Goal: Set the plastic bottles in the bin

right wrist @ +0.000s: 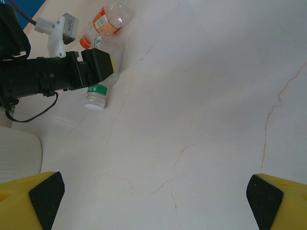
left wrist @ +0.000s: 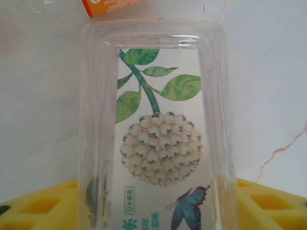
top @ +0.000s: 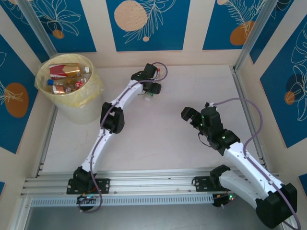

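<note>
The left end effector (top: 152, 90) was clamped on a clear bottle (left wrist: 158, 143) lying on the surface (top: 163, 143), near an orange-labelled bottle (right wrist: 106, 18). The right end effector (top: 194, 116) hovered open and empty. Other bottles (top: 64, 72) lay in the bin (top: 76, 108).

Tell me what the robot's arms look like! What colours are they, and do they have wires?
The left arm and right arm are white tubes with chunky black joints. A greyish-purple cable runs along each, and tiny green lights glow on the right one. The right gripper has yellow fingers with black pads. The left gripper looks black with some yellow too.
</note>
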Tool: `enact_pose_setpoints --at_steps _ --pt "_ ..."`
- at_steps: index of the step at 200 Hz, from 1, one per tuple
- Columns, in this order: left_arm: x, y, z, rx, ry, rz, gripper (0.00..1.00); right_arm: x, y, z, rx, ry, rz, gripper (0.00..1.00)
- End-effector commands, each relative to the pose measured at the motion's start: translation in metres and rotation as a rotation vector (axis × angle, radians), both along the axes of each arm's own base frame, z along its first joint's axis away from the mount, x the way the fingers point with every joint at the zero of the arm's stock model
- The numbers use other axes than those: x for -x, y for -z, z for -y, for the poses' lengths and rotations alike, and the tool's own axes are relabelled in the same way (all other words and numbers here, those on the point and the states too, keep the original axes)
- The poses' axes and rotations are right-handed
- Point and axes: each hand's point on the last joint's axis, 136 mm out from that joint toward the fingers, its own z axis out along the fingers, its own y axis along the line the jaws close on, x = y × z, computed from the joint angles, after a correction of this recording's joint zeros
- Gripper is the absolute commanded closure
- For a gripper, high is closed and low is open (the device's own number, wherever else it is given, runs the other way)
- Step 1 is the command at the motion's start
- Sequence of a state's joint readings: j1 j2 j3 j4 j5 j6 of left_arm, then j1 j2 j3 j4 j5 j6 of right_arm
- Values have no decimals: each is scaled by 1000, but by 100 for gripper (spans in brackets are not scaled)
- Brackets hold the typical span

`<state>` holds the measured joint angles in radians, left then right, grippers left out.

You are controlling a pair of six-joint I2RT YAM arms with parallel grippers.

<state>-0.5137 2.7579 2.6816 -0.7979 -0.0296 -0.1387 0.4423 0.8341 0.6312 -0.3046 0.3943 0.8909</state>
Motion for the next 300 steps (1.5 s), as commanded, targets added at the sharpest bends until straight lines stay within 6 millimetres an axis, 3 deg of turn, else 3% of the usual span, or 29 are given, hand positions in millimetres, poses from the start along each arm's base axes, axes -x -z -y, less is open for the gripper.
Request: enact_pose_setpoints --at_steps 1,31,72,118,155,206,252,300 --pt "4 -24 6 30 35 13 47 2 2 10 10 40 3 0" --pt "5 -36 10 57 54 22 57 5 4 12 10 47 1 0" --pt "9 -45 15 112 68 64 60 8 4 18 13 63 5 0" --pt "34 -68 -10 185 42 203 60 8 4 21 8 77 19 0" --pt "59 -104 -14 264 87 261 61 5 2 18 -16 70 32 0" --pt "90 -156 -16 396 119 324 62 3 -16 -5 -66 -64 125 0" --pt "120 -209 -35 437 119 418 62 4 -38 -28 -85 -196 227 0" --pt "148 -259 -67 437 91 522 63 3 -50 -39 -100 -239 289 0"
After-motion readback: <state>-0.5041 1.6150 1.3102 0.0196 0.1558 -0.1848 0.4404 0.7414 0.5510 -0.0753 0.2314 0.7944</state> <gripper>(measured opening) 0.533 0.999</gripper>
